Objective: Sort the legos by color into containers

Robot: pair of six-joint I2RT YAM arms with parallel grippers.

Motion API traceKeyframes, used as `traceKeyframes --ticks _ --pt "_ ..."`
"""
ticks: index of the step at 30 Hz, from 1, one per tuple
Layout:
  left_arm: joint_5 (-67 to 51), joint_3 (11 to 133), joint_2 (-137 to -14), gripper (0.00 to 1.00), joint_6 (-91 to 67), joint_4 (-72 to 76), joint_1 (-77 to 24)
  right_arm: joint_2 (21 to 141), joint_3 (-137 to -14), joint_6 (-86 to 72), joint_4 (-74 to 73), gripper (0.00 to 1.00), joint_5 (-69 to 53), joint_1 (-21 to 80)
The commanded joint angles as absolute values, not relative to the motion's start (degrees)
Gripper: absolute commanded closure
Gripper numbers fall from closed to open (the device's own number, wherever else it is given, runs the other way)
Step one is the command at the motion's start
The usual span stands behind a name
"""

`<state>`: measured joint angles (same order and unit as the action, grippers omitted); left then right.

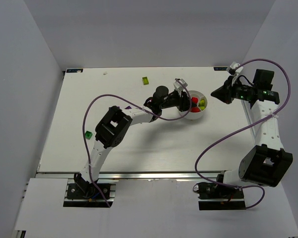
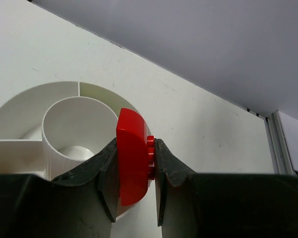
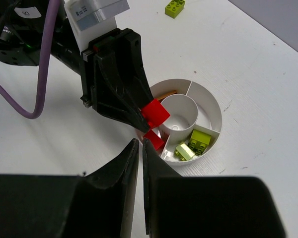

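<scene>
Grey walls close round a white bench [image 1: 149, 148]. Over on the left a lone green brick [image 1: 89, 134] lies beside the left arm. Farther back a yellow-green brick [image 1: 145, 79] sits by itself. Both are well apart from the bowl, so I'd say the sorting is only partway through.

Toward the middle, the left tool [image 2: 135, 148] is clamped narrow on a red brick [image 3: 155, 113], its studs against one finger. It holds the brick just above the rim of the round white divided bowl [image 3: 216, 106]. The brick hangs over the wedge where another red piece [image 3: 154, 140] lies, which looks like the reason for that exact spot: red goes with red. The neighbouring wedge holds two yellow-green bricks [image 3: 192, 144], and the central cup [image 3: 181, 111] appears bare.

On the right, the right tool [image 3: 139, 145] hovers near the bowl, pinched almost together with nothing between its fingers, seemingly standing clear of the drop.
</scene>
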<state>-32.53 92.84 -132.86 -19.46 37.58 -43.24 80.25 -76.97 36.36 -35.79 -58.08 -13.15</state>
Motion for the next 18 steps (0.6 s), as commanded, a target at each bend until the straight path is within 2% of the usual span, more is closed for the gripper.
traceKeyframes --ticks 1,6,11,16,17,18 --pt "-32.3 92.8 -130.1 0.86 -15.7 35.4 -43.3 80.4 -77.1 36.9 -34.5 0.87 -60.2 -13.6" --pt "-30.3 92.0 -129.9 0.77 -13.9 34.0 -43.4 80.3 -76.8 37.2 -35.0 0.86 -60.7 -13.8" --pt "-29.7 92.8 -130.3 0.6 -13.5 33.4 -43.3 80.5 -76.9 37.3 -35.1 0.86 -61.2 -13.9" --pt "-29.0 92.8 -129.6 0.5 -13.5 33.4 -43.3 80.5 -77.0 37.4 -35.3 0.86 -61.4 -13.9" --pt "-29.0 92.7 -129.5 0.42 -13.5 33.4 -43.4 80.5 -76.9 37.5 -35.3 0.86 -61.5 -13.9" --pt "-28.7 92.6 -129.2 0.39 -13.5 33.4 -43.3 80.6 -76.9 37.7 -35.5 0.86 -61.5 -13.9"
